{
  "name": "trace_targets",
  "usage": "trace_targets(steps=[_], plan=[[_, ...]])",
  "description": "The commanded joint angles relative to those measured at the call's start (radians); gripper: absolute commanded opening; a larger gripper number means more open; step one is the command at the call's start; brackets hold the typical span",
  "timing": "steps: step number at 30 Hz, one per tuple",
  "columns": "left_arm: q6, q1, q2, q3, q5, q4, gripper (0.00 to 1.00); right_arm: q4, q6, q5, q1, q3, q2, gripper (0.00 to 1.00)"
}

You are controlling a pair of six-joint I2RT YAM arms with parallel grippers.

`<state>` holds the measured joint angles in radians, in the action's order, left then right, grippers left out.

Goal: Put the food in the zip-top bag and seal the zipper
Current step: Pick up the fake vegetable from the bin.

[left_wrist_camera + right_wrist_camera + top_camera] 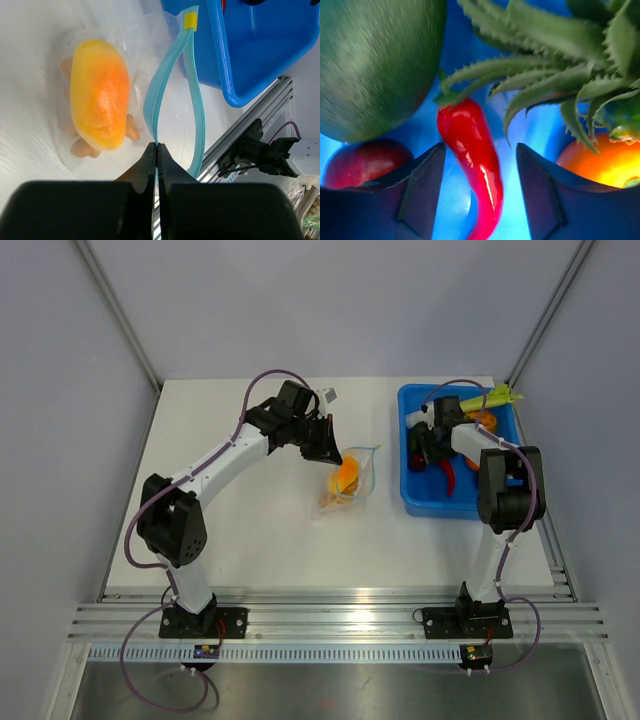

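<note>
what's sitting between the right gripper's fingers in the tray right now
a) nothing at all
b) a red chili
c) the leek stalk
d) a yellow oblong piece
b, since the right wrist view shows the glossy red chili lying between the parted fingers of the right gripper, with a gap on each side, over the floor of the blue tray.

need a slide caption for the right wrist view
Open right gripper straddles a glossy red chili in the blue tray, beside spiky green leaves.
</note>
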<state>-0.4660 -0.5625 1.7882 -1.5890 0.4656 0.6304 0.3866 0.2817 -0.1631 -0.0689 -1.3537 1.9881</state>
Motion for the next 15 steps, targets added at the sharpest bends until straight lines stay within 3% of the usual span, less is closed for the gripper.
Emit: trace_targets(steps=[1, 2, 5, 10, 15], plan=[[0.021, 0.006, -0.001, -0.048, 0.016, -0.014, 0.00, -0.002, -0.029, 0.033, 0.004, -0.039, 0.021, 0.65], [0.020, 0.006, -0.001, -0.046, 0.015, -0.014, 0.00, -0.003, -0.038, 0.031, 0.004, -0.030, 0.017, 0.56], [0.012, 0.006, -0.001, -0.046, 0.018, -0.018, 0.00, -0.015, -0.052, 0.033, 0.004, -0.004, -0.029, 0.43], [-0.029, 0.000, 0.016, -0.055, 0.018, -0.046, 0.00, -0.018, -0.110, 0.034, 0.004, 0.053, -0.156, 0.05], [-0.078, -0.048, 0.068, -0.144, -0.033, -0.032, 0.00, 0.067, -0.231, -0.050, 0.004, 0.031, -0.250, 0.01]])
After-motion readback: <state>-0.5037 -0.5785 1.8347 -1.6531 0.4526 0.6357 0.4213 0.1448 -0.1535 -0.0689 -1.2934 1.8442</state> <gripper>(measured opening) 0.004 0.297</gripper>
